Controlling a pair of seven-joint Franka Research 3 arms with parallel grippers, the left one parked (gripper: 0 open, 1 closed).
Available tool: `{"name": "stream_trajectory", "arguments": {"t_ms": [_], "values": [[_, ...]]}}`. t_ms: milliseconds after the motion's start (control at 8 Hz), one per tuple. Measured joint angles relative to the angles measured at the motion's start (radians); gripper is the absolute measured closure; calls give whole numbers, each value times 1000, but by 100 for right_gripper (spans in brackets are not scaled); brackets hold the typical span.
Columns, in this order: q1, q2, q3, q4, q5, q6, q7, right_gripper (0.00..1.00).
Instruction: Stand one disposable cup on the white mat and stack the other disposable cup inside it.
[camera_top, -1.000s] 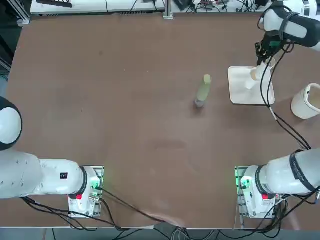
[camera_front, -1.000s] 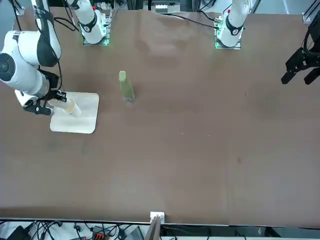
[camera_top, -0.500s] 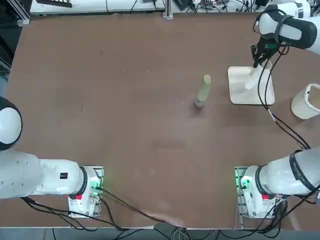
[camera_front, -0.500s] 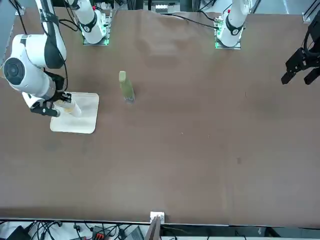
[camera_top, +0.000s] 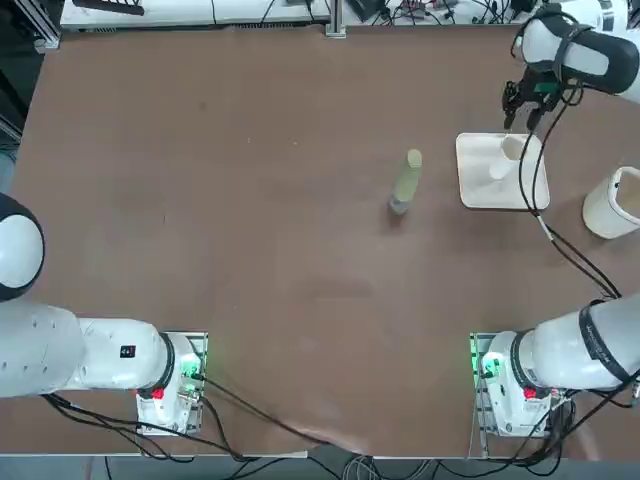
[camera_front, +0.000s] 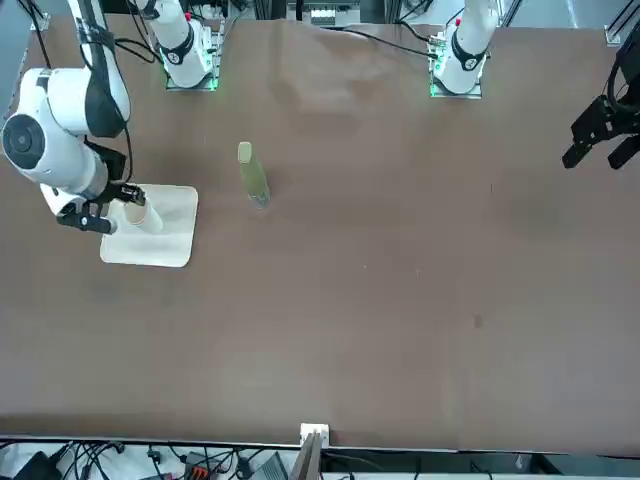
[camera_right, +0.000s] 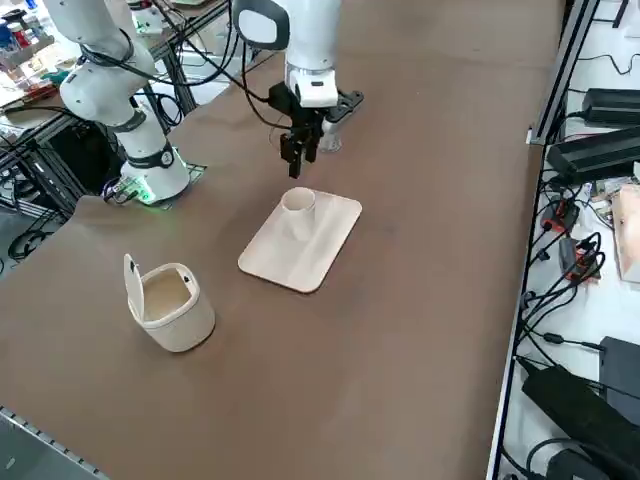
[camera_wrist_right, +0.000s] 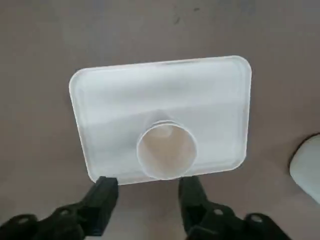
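Parting the black two-finger right gripper (camera_wrist_right: 148, 181) wide, holding nothing between the fingers, hovering just beside the cups, toward about one o'clock of them in the top view. Showing a doubled rim: probably nesting the white round disposable inner cup (camera_wrist_right: 167, 151) inside the matching white outer cup (camera_wrist_right: 161, 121). Standing near the middle of the cream-white flat rounded mat (camera_right: 272, 256). Likely finishing the stacking, leaving only a clear retreat.

Handling: probably weighing very little, flexing at thin walls, tipping or denting under a careless nudge, slipping a bit on smooth sides. If regrasping, pinching lightly from opposite sides just below the rims; avoiding hard squeezing.

Pointing: mouths facing up, bases facing the mat, long axis running upright. Mat long axis running roughly nine to three o'clock in the top view. White round bucket-like container (camera_top: 603, 212) sitting apart, toward four o'clock of the mat.
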Motion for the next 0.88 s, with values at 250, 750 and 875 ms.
{"name": "stream_trajectory", "arguments": {"t_ms": [250,750,875], "values": [[-26,-37,-13,139,3,-162,-133,0],[-82,-142,-21,342,90,-339,-272,0],[-82,-151,-16,358,100,-348,-241,0]]}}
